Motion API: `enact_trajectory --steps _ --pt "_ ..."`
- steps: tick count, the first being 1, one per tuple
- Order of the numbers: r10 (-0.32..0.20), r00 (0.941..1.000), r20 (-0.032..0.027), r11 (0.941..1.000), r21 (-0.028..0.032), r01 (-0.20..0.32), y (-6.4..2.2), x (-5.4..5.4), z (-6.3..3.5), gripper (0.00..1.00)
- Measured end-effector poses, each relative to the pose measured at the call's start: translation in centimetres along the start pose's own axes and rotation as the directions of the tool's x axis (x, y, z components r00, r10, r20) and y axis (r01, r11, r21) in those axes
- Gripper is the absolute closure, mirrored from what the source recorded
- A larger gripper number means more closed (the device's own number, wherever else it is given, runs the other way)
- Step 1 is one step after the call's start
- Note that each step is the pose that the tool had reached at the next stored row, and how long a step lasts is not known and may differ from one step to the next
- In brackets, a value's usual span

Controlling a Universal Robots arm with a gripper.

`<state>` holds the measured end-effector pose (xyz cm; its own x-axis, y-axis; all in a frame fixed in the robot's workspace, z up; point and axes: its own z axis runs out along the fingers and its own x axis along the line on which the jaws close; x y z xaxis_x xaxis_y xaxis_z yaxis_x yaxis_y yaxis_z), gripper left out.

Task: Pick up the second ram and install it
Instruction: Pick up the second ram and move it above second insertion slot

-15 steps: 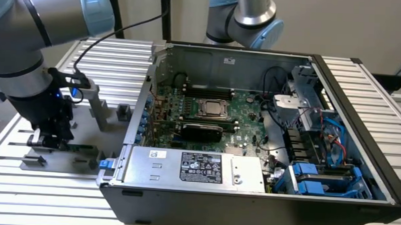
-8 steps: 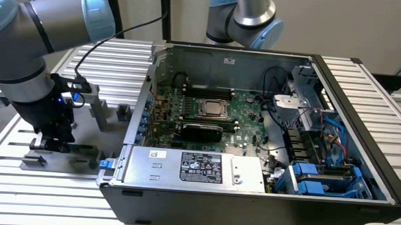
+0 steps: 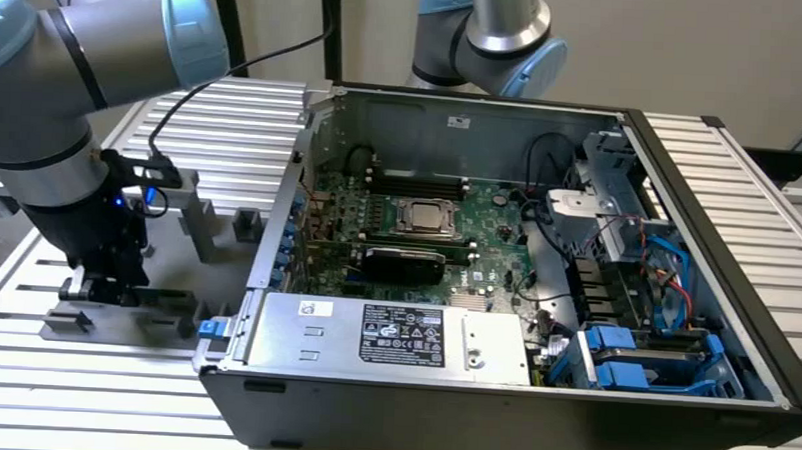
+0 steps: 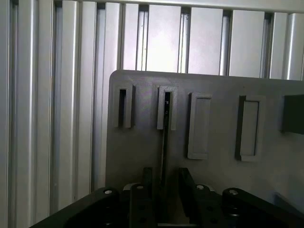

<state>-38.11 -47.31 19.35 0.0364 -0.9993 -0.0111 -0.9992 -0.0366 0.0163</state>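
Fingers [image 4: 141, 204] spread wide, straddling second ram [image 4: 165, 137] — edge-on, upright in slot of grey holder [image 4: 266, 190], not yet gripped. Holder flat on slatted worktop [image 4: 57, 95]. Pick-up step in hand; install not begun. Likely need — centring over holder slot, squeezing flat faces squarely, no tilt.

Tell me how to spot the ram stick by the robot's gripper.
Beside the open computer case, on the exterior view's left, sits a grey holder plate. The ram stick stands on edge in a slot, straddled by the open gripper; the neighbouring slot is empty.
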Motion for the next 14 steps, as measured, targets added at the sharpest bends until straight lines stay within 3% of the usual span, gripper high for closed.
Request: enact_trajectory --steps 6,8,10,11,14 --pt "0.000 1.0000 -0.0011 1.0000 -0.0003 0.000 0.06 0.00 0.03 0.64" --pt "0.000 1.0000 -0.0015 1.0000 -0.0004 0.000 0.06 0.01 0.03 0.73" --pt "0.000 1.0000 -0.0019 1.0000 -0.0005 0.000 0.06 0.01 0.05 0.73" --pt "0.000 1.0000 -0.0020 1.0000 -0.0006 0.000 0.06 0.02 0.05 0.79" --pt "0.000 1.0000 -0.0024 1.0000 -0.0007 0.000 0.05 0.04 0.06 0.79"
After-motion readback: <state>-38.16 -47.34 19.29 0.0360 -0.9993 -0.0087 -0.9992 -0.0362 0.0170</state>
